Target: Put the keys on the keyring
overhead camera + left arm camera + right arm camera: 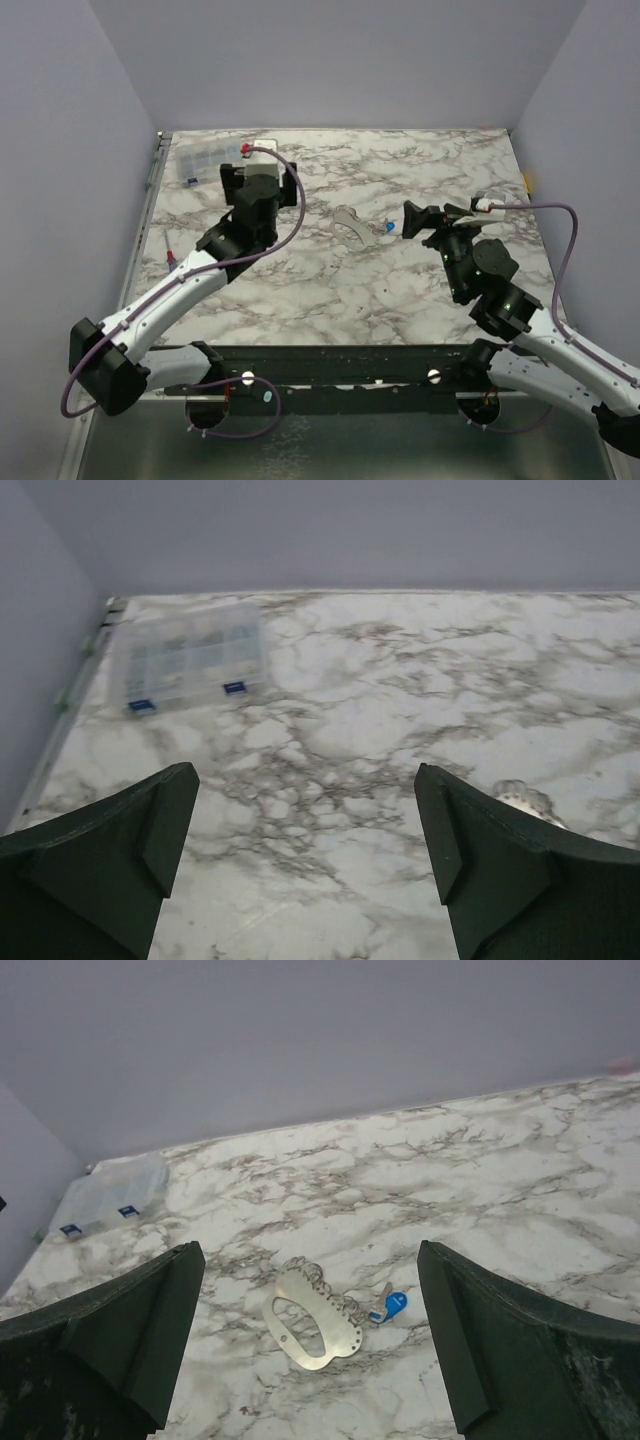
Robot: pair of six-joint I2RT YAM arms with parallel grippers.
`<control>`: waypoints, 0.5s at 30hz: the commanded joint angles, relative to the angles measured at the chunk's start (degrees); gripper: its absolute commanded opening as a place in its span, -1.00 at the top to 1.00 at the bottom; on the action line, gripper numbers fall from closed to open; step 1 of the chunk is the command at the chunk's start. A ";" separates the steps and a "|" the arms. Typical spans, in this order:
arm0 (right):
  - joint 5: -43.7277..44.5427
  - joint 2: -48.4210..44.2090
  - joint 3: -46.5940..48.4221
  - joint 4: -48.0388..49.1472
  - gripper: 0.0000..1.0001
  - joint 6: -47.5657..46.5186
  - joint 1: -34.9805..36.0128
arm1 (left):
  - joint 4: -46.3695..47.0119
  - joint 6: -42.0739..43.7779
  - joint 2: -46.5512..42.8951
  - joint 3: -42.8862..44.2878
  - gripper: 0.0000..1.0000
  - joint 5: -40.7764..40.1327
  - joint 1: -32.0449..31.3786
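While both arms reach out high over the white, grey-veined marble tabletop, neither tool has hold of anything. On the left gripper the dark green fingers are spread as wide as they go, with only bare marble between them. Same on the right gripper: jaws fully apart, empty, clear of the parts.

A small red-and-blue item lies near the left table edge, just beside the left arm. It's too small to identify.

The flat pale silver-grey metal keys lie flat on the marble near table centre. From above they're between the two grippers, nearer the right one. In the right wrist view they sit just ahead of the gap between the fingers. The thin silvery keyring with a small blue oblong plastic tag is at the keys' right end, touching or just beside them. Can't tell if any key is threaded on. The left wrist view catches only an edge of the keys past its right finger.

Furthest back, a clear plastic compartment box with blue latches sits flat in the far-left corner, well apart from the keys.
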 commanded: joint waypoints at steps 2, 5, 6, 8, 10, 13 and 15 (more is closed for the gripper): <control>-4.47 0.16 -0.37 4.65 -1.00 -0.72 -0.19 | 0.65 4.33 -5.98 -10.28 -0.98 -8.33 5.88; -5.95 0.52 0.34 3.45 -1.00 0.44 -0.19 | -1.03 0.00 -6.71 -10.68 -0.98 -6.14 11.15; -6.22 0.67 0.58 2.95 -1.00 0.51 -0.15 | -1.01 -0.68 -7.21 -10.82 -0.98 -6.31 11.86; -7.58 0.81 0.87 2.35 -1.00 0.56 -0.17 | -0.98 -1.47 -8.06 -11.28 -0.98 -6.37 12.63; -8.81 0.90 0.88 2.22 -1.00 0.60 -0.15 | -0.90 -1.83 -8.14 -11.47 -0.98 -5.00 13.20; -9.61 1.14 1.10 1.94 -1.00 1.39 -0.14 | -1.15 -1.88 -7.61 -11.31 -0.98 -3.39 13.51; -10.11 1.38 1.49 1.30 -1.00 1.71 -0.19 | -1.06 -1.74 -7.99 -11.53 -0.98 -2.54 13.53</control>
